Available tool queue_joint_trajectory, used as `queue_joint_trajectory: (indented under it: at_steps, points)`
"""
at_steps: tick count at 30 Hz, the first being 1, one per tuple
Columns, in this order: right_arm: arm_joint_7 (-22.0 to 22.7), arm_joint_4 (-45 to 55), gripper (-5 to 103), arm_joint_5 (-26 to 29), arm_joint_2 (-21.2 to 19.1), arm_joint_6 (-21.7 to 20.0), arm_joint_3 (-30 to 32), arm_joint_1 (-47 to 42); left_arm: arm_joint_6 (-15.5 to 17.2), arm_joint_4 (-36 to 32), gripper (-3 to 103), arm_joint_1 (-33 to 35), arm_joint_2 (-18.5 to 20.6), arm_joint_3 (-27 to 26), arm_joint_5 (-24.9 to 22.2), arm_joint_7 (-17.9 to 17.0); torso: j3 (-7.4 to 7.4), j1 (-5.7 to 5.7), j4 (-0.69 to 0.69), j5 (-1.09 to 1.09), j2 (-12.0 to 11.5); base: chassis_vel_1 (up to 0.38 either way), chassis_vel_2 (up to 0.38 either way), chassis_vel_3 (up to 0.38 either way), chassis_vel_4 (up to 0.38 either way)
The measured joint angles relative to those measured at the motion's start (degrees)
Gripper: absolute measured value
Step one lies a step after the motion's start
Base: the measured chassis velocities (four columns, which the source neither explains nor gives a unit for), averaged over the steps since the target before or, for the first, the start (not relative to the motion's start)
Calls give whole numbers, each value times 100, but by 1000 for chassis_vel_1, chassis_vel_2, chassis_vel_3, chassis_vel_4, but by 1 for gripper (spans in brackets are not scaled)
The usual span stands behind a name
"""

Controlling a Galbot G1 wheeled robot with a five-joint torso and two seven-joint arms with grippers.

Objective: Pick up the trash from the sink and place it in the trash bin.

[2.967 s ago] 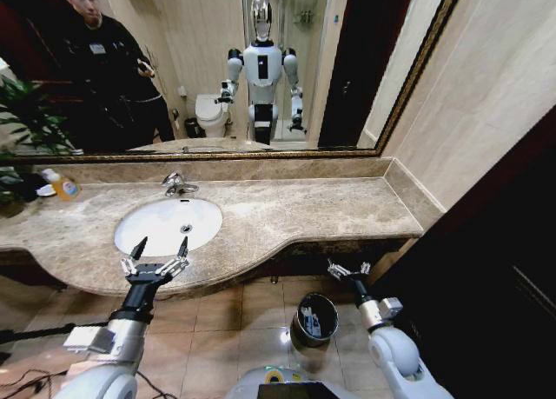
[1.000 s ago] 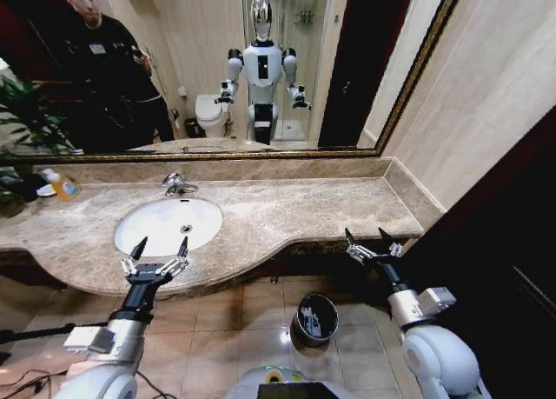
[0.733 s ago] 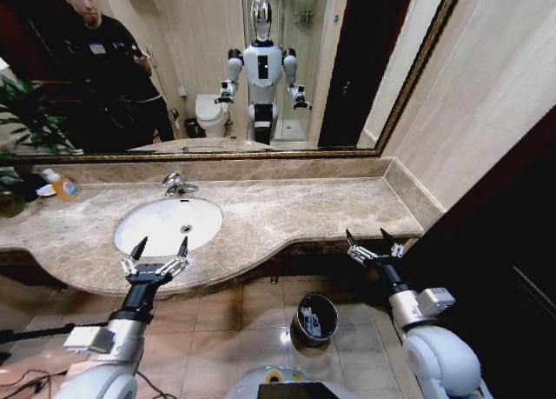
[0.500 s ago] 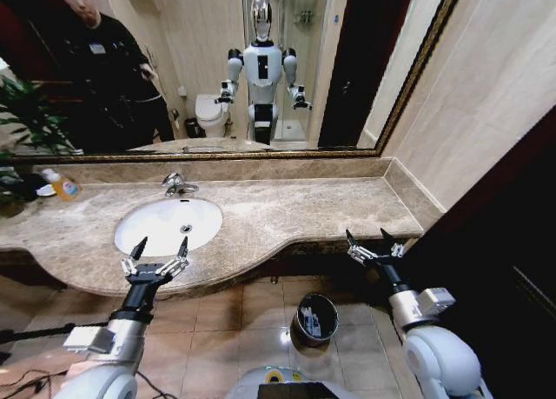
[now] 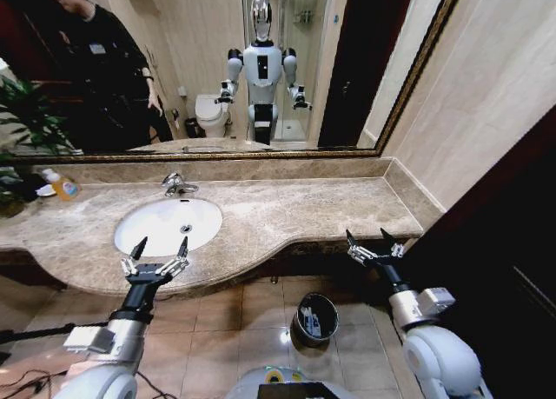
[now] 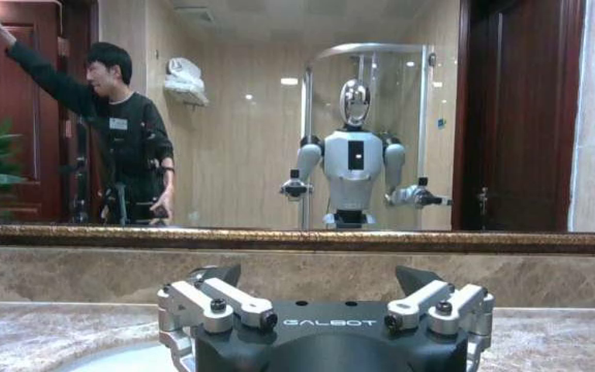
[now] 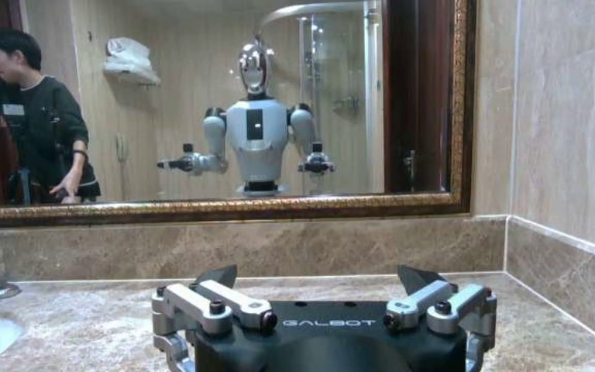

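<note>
Marble counter (orange bottle far left) between both spread claws

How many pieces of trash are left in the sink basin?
0 visible: the sink basin looks bare white. White items lie in the trash bin on the floor; their number can't be told.

the right gripper has risen from low over the trash bin to the height of the worktop edge and moved out to the right, fingers spread, and has held there for the last second.
</note>
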Motion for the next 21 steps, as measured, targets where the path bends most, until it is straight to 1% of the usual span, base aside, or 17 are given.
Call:
queue_joint_trajectory:
  at_steps: [21]
  points:
    - [-1,-4,100,6,-1,2,0,0,0,0,100,0,0,0,0,0,0,0,0,0,0,0,0,0,0]
